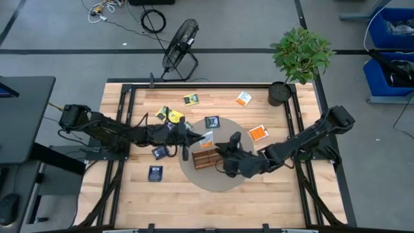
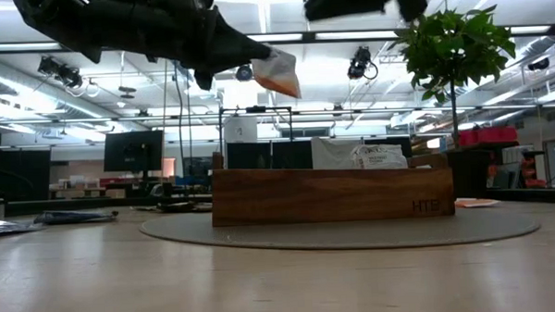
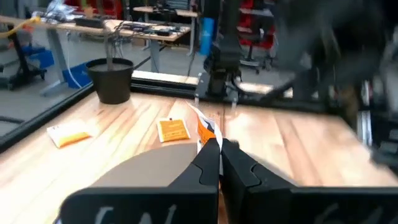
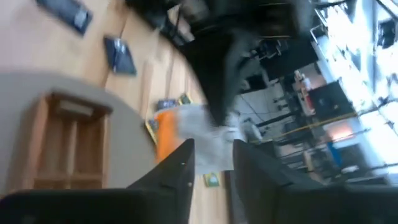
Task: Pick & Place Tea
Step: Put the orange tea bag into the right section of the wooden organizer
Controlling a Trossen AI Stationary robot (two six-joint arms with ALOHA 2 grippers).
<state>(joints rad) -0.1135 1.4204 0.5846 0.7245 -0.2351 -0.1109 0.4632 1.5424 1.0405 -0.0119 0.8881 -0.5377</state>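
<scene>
The left gripper (image 1: 196, 137) was above the table, just over the far left edge of the wooden tray (image 1: 206, 158). Its fingers (image 3: 211, 163) were pressed together on the edge of an orange-and-white sachet (image 1: 206, 138), which hung in the air and touched nothing below. In the low view this sachet (image 2: 275, 73) was well above the tray (image 2: 332, 193), tilted, at the tip of the dark gripper (image 2: 246, 63).

The right gripper (image 1: 223, 150) was very near, at the right side of the same tray, and it pointed toward the held sachet. In the right wrist view its fingers (image 4: 177, 168) stood apart, with the sachet (image 4: 193, 140) seen between them and a little farther off; I could not tell if they touched it.

The tray sat on a round grey mat (image 1: 223, 181) in the middle of the wooden table (image 1: 272, 200). Other sachets lay flat on the table: an orange one (image 1: 259, 133) just off the mat's right edge, another orange one (image 1: 244, 98) near the far side, a dark one (image 1: 211, 122) just behind the tray, a yellow-and-green one (image 1: 191, 99), and two dark blue ones (image 1: 155, 173) at the left, well apart from the tray. A potted plant (image 1: 297, 58) stood at the far right corner.
</scene>
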